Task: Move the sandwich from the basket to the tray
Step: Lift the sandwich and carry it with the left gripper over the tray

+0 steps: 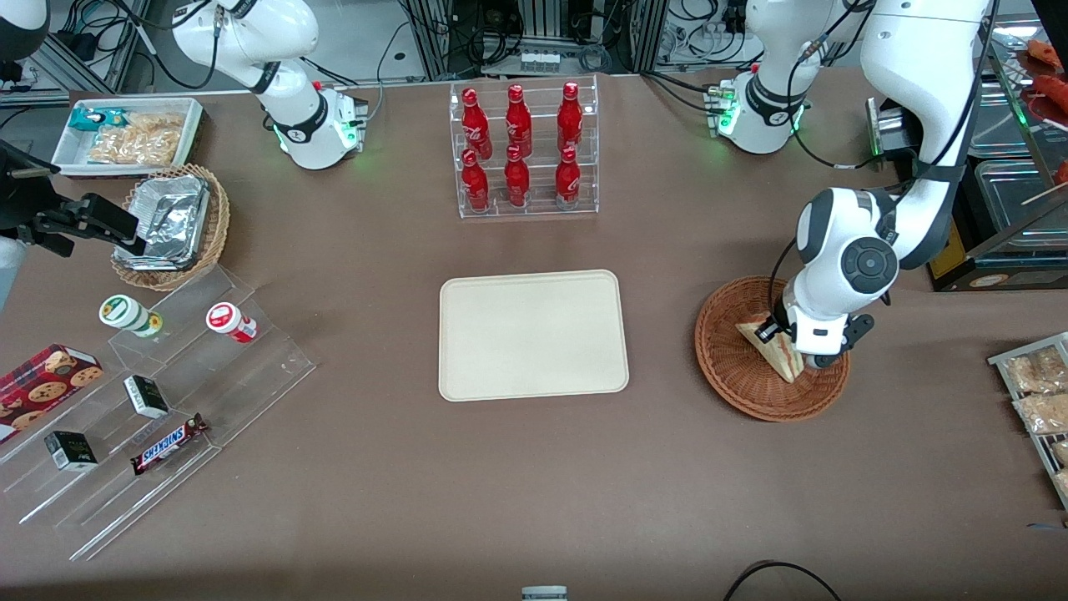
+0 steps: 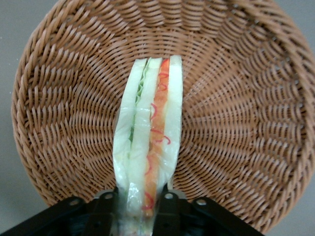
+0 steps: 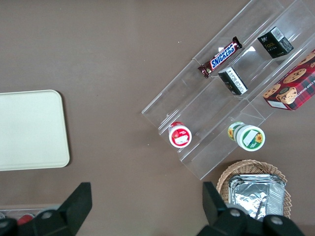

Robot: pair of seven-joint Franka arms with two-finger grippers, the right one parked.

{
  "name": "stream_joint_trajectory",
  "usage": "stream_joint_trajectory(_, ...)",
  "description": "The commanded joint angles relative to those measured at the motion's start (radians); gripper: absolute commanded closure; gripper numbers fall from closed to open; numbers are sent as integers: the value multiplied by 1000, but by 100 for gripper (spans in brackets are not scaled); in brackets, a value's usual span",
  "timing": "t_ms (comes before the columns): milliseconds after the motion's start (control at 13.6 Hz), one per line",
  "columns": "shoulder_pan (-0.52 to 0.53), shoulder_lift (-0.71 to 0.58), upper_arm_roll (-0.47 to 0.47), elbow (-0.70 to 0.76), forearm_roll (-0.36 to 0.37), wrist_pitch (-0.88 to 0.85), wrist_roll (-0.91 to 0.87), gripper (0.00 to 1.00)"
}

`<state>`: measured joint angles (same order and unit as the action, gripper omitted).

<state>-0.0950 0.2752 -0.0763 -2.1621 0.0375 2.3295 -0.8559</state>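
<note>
The sandwich point(image 1: 772, 349) is a wrapped wedge of pale bread with red and green filling, lying in the round reddish-brown wicker basket point(image 1: 734, 376) toward the working arm's end of the table. My left gripper point(image 1: 793, 351) is down in the basket, its two black fingers point(image 2: 170, 211) pressed on either side of the sandwich point(image 2: 150, 142), shut on it. The basket's woven floor point(image 2: 236, 118) surrounds the sandwich. The cream-beige tray point(image 1: 532, 334) lies flat at the table's middle, bare; it also shows in the right wrist view point(image 3: 29, 130).
A clear rack of red bottles point(image 1: 523, 150) stands farther from the camera than the tray. Toward the parked arm's end are a clear stepped shelf with snacks point(image 1: 158, 401), a tan basket of foil trays point(image 1: 171, 225) and a white bin point(image 1: 125, 138). A packet tray point(image 1: 1039, 401) sits at the working arm's edge.
</note>
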Motion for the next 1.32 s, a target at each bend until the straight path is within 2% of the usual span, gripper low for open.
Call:
stream_joint_trajectory(0,-3,-13,1,88,-5,-134,11,92)
stream_joint_trajectory(221,-11,-24,-3,151,-2,-254,84,92)
stream_joint_trajectory(515,-70,-36,-13,165,-5,-274,187,92)
stream_joint_trajectory(882,-215,86,-14,281,-11,-271,253,91)
stream_joint_trajectory(1250,-336,183,-28,413,-105,-274,239,92)
